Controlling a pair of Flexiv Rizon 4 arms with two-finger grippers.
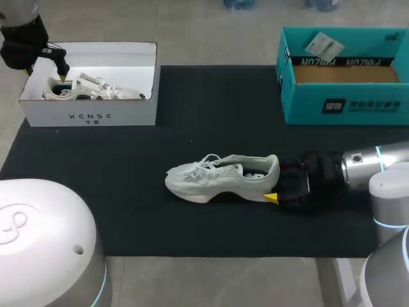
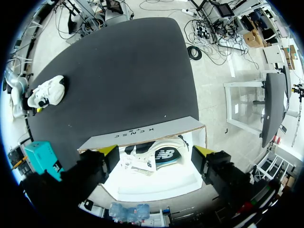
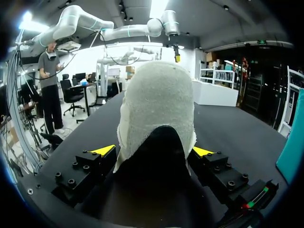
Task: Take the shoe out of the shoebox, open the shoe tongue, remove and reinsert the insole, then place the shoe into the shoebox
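Observation:
A white sneaker [image 1: 220,177] stands on the black mat [image 1: 128,192], toe to the left. My right gripper [image 1: 276,183] is open at its heel [image 3: 159,109], which sits between the two yellow-tipped fingers [image 3: 105,150]. A second sneaker [image 1: 89,89] lies in the white shoebox [image 1: 96,117] at the back left. My left gripper [image 1: 45,75] hangs open over that box's left end. In the left wrist view its gripper [image 2: 156,154] straddles the boxed sneaker [image 2: 164,156], above it and apart from it. The sneaker on the mat [image 2: 47,92] shows at the far left of that view.
An open teal shoebox [image 1: 345,102] stands at the back right, holding a cardboard insert and a white tag. The mat between the two boxes and in front of the white box is bare. My left arm [image 3: 114,29] arches over the white box [image 3: 216,92].

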